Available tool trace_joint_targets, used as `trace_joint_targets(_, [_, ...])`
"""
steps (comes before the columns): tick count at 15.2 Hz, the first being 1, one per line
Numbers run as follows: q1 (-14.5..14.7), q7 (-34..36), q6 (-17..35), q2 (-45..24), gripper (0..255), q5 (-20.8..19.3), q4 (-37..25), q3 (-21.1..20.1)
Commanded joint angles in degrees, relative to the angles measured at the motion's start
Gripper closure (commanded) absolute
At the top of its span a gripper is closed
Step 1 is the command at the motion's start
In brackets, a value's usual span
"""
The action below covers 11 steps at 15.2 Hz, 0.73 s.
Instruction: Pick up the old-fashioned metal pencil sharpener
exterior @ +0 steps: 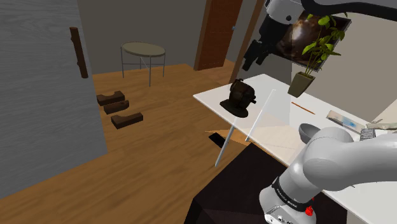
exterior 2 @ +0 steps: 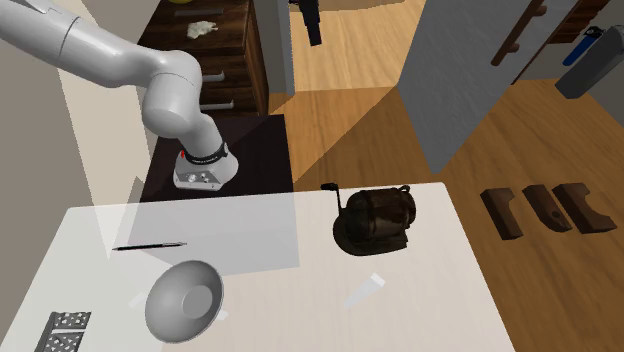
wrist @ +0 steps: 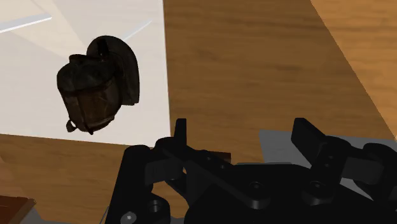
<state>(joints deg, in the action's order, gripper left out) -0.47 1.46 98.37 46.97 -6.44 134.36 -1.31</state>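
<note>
The dark pencil sharpener (exterior: 240, 97) stands close to the edge of the white bench (exterior: 283, 121). The fingers (wrist: 308, 137) are apart and empty, high above and aside. An off-centre descent could knock it onto the floor

Soft, even light is brightening the white table (exterior 2: 450, 310); the dark pencil sharpener (exterior 2: 375, 220) is reading nearly black and throwing little shadow. Pale streaks are glinting on the tabletop nearby.
</note>
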Motion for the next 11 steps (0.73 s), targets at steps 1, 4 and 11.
trace_joint_targets(1, [0.0, 0.0, 0.0, 0.0, 0, 0.0, 0.0, 0.0])
trace_joint_targets(4, [-1.5, -1.8, 2.4, -2.5, 0, -0.7, 0.9, 3.7])
trace_joint_targets(11, [-4.7, -6.1, 8.1, -10.1, 0, -1.8, 1.6, 12.1])
